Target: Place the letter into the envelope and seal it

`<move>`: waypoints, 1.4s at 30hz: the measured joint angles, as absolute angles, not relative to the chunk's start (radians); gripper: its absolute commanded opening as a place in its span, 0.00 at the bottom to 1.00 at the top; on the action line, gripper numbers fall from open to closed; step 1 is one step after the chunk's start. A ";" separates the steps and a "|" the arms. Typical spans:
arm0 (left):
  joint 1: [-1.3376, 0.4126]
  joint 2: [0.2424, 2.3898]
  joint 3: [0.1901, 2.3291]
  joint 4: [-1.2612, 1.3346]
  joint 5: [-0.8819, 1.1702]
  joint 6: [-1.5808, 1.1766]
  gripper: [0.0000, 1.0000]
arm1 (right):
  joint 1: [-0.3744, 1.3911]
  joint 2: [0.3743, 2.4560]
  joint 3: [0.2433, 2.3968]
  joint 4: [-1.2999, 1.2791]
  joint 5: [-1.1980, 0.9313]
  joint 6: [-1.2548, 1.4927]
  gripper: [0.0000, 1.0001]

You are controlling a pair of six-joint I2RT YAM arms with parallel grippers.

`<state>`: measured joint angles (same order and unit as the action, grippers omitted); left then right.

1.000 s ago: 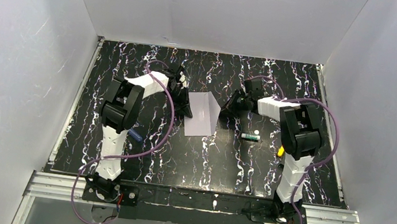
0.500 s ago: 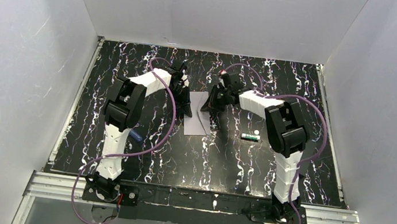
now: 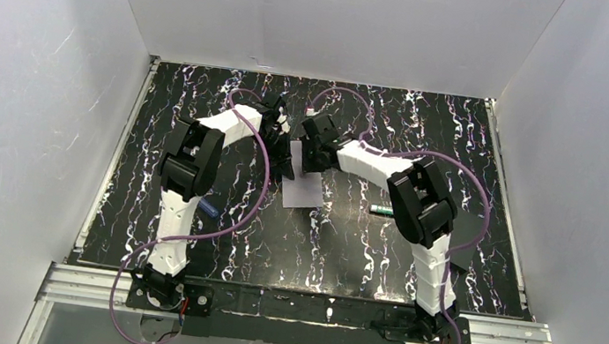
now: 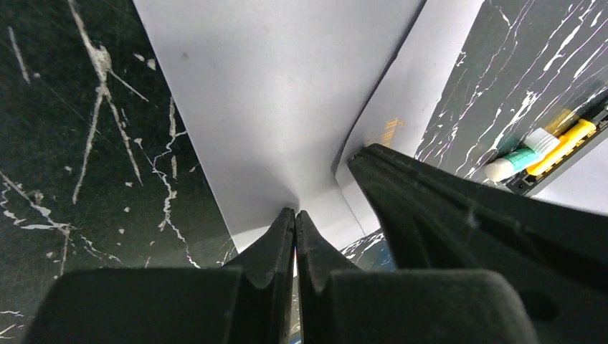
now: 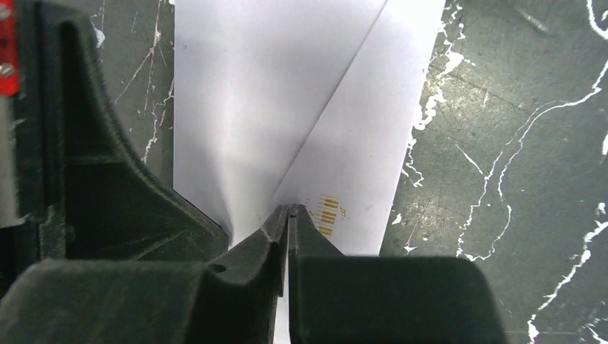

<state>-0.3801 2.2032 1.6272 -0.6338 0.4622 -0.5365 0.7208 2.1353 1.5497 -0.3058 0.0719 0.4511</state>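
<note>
Over the last second the right gripper (image 5: 287,212) has swung across toward the left gripper (image 4: 295,223), carrying the flap over, so the envelope (image 3: 304,190) now shows narrower from above. Both grippers are pinched flat on its paper, close beside one another. The letter is not in open view. Tan marks (image 5: 326,213) are on the outside of the flap just beside the right fingertips. Judgement: the flap fold is under way and the seal is not yet pressed.

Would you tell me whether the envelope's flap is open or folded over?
Folded over: the flap overlaps the envelope body, its edge slightly lifted with shadow beneath.
</note>
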 measured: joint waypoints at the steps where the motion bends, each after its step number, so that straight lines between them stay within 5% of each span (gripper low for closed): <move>1: -0.379 2.204 1.628 -0.634 0.464 -0.537 0.01 | 0.737 2.134 1.550 -0.307 0.109 0.435 0.18; 8: -0.361 2.214 1.628 -0.636 0.483 -0.582 0.00 | 0.831 2.106 1.459 -0.201 0.310 0.302 0.30; 14: -0.347 2.224 1.628 -0.637 0.515 -0.614 0.00 | 0.843 2.091 1.415 -0.153 0.325 0.273 0.13; 33: -0.329 2.226 1.603 -0.607 0.543 -0.699 0.00 | 0.857 1.943 1.190 -0.048 0.296 0.160 0.15; 42: -0.326 2.226 1.601 -0.602 0.561 -0.688 0.02 | 0.848 1.961 1.251 -0.136 0.251 0.166 0.16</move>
